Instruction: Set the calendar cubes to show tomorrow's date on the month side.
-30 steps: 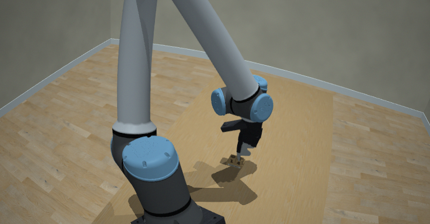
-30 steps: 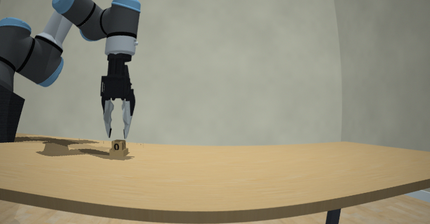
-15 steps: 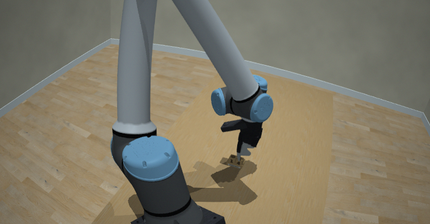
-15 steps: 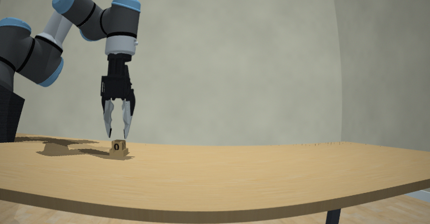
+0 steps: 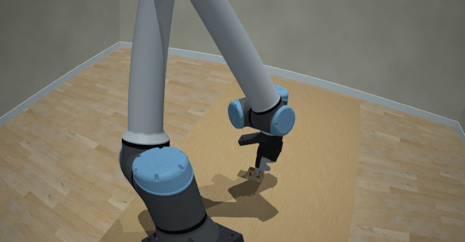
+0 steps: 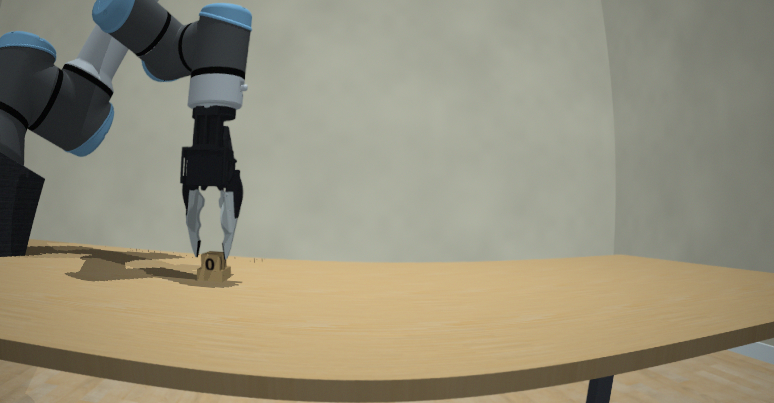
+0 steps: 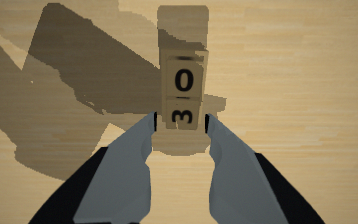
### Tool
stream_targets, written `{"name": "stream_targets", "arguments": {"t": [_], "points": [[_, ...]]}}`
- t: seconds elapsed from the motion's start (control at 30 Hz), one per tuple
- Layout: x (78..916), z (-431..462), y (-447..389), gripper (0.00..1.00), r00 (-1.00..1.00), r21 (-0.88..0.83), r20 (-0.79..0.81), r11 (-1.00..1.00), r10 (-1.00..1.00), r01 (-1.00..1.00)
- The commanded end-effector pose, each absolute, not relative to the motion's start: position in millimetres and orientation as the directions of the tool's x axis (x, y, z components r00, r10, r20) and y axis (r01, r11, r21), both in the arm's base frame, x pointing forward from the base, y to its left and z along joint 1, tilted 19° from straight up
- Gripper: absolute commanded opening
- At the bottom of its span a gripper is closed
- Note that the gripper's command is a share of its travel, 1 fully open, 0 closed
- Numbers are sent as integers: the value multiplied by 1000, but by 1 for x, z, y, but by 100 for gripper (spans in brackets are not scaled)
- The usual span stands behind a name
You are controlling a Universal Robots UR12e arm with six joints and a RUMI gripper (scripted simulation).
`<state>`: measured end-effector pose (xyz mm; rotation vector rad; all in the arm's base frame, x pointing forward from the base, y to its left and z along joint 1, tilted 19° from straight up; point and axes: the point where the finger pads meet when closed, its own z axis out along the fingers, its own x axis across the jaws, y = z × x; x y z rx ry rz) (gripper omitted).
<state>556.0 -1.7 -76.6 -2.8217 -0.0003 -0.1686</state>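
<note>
The wrist view shows the black-and-grey two-jaw gripper (image 5: 258, 172) (image 6: 211, 254) (image 7: 181, 114) part-way open and holding nothing, its tips on either side of a small tan wooden cube with a sideways black 3 on top (image 5: 261, 176) (image 6: 210, 264) (image 7: 182, 116). To grip well, the jaws should stay centred, go low enough for a firm bite without catching the pale wooden tray (image 5: 252, 178) (image 6: 213, 277) (image 7: 205, 75), then close evenly. A straight lift would likely spare the neighbouring tan wooden cube with a black 0 on top (image 5: 250, 169) (image 7: 184, 80).

The two cubes sit side by side in the tray, upper middle of the wrist frame and just below centre right in the top view. A 1 shows on one side face there; the finger partly hides the next digit, and no month name is legible.
</note>
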Motion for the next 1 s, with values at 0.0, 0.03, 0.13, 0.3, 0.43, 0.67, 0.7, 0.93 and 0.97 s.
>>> {"name": "stream_targets", "arguments": {"t": [0.0, 0.03, 0.13, 0.3, 0.43, 0.67, 0.7, 0.93, 0.97], "points": [[557, -87, 3, 28, 993, -310, 116, -950, -19, 18], [557, -88, 3, 28, 993, -311, 116, -950, -19, 18], [557, -89, 4, 28, 993, -310, 116, -950, -19, 18], [558, -90, 3, 28, 993, -310, 117, -951, -20, 17], [558, -89, 2, 28, 993, -309, 118, -951, -20, 18], [558, -89, 2, 28, 993, -310, 117, -951, -20, 18], [558, -89, 2, 28, 993, -310, 117, -951, -20, 18], [558, -89, 3, 28, 993, -310, 117, -951, -20, 18], [558, -89, 3, 28, 993, -310, 117, -951, -20, 18]]}}
